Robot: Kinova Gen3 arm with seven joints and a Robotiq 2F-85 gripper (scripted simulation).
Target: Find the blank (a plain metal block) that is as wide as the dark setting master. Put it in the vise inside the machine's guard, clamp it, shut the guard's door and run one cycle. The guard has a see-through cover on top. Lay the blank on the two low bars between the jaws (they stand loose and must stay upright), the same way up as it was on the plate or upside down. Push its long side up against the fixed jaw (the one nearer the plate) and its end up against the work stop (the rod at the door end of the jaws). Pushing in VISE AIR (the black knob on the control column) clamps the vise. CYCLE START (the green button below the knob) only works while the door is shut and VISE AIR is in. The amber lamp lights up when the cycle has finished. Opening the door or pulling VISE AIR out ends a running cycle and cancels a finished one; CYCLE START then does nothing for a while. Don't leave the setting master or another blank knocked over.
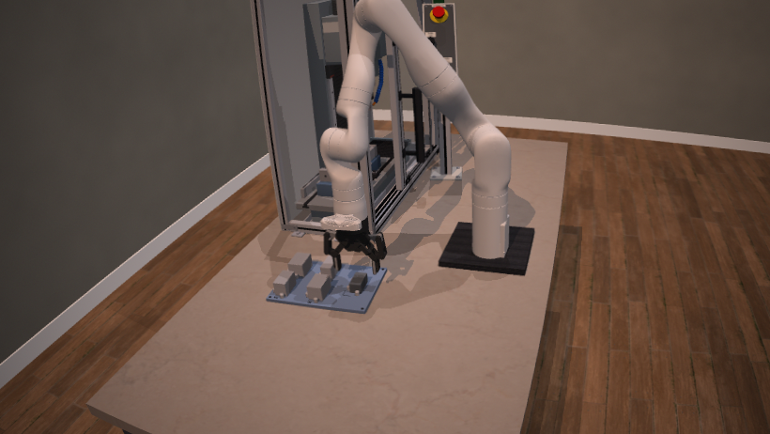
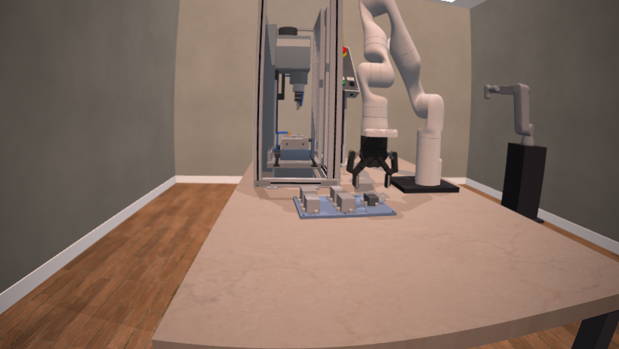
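A blue plate [image 1: 327, 290] [image 2: 344, 207] lies on the table in front of the guard. It holds several grey blanks, among them one at the far left [image 1: 300, 263], one at the near left [image 1: 284, 282] and one in the near middle [image 1: 318, 286] [image 2: 345, 201]. The dark setting master [image 1: 358, 281] [image 2: 371, 198] stands at the plate's right end. My gripper [image 1: 355, 262] [image 2: 371, 180] is open and empty. It points down over the plate's far edge, just above and behind the master, with a fourth blank [image 1: 327, 265] by its left finger.
The guard [image 2: 298, 93] stands behind the plate with the vise [image 2: 295, 149] inside. The control column [image 1: 439, 32] with a red button rises behind my arm; its panel [image 2: 350, 82] shows a green button and black knob. A second small arm on a black stand [image 2: 521, 143] is at the right.
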